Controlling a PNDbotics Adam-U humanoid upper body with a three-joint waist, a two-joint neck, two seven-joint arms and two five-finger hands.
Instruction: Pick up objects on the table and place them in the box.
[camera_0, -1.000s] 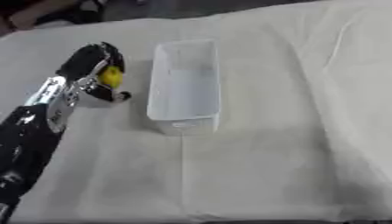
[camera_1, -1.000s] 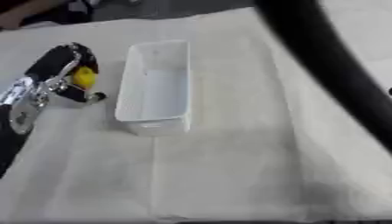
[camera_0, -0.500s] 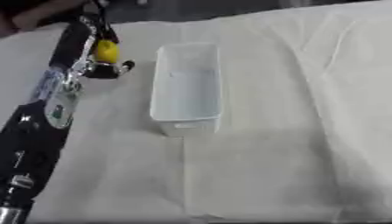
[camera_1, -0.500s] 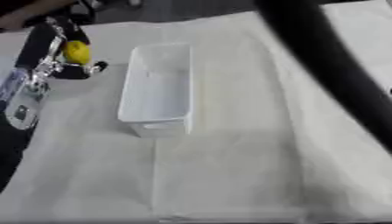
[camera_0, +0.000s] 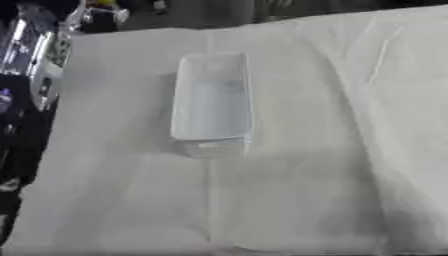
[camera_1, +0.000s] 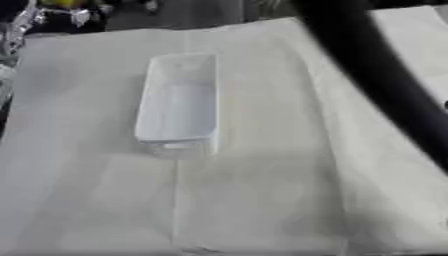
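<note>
Yellow object held high, box still empty

The left hand (camera_0: 98, 14) sits at the upper left of the frame, raised above the far edge of the white-covered surface (camera_0: 289, 190); a small yellow object (camera_1: 63, 3) shows at it, but I cannot tell how the fingers lie. The white box (camera_0: 213, 100) stands at centre, nothing visible inside. By my reading, the placing is not yet done.

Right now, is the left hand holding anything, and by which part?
The left hand, raised at the top left edge, carries a small yellow thing. Too little of it shows to tell which part is held.
</note>
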